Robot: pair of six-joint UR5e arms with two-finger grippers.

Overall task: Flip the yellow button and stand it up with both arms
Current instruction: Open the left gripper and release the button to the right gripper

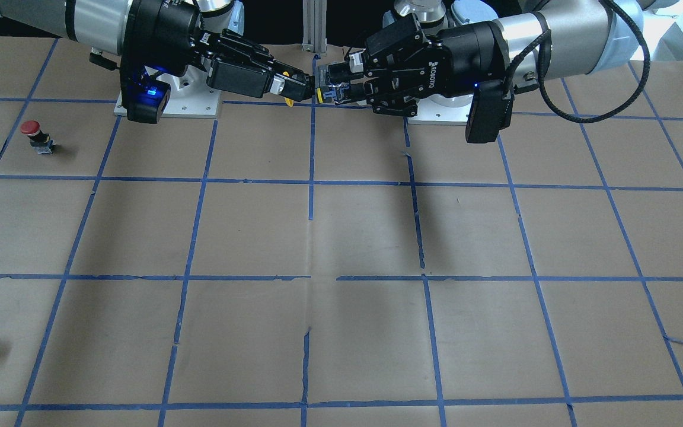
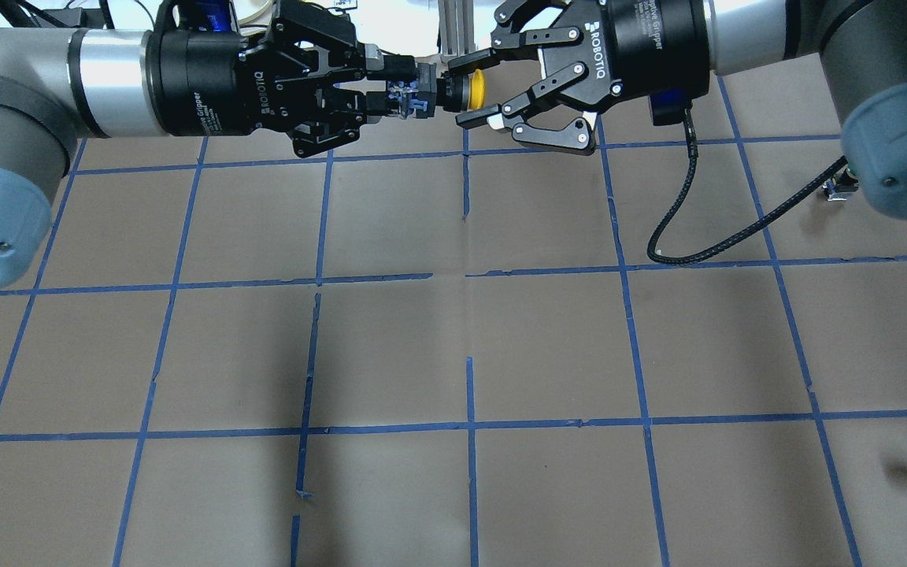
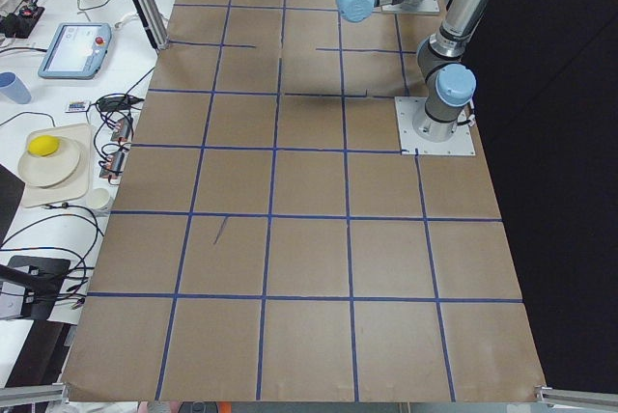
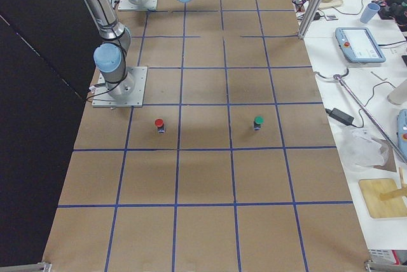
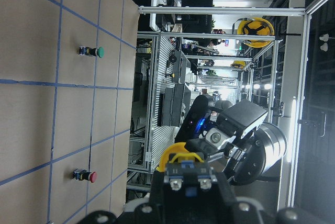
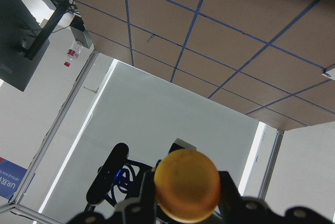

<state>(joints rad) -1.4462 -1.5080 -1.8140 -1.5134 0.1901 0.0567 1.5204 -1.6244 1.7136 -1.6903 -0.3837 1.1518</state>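
Left claw point(image 2: 414, 96) clamped shut on yellow button point(image 2: 471, 89) body, held mid-air above tabletop point(image 2: 453, 331); right claw point(image 2: 468, 90) closed on cap. Front: claws meet tip-to-tip. Right wrist: yellow cap sits low, centred.

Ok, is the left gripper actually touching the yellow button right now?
Touching. The overhead view shows the left gripper closed on the switch body of the yellow button, holding it above the table.

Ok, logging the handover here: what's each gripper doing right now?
Left gripper: closed on the yellow button, at its switch body.
Right gripper: closed, fingers either side of its cap.
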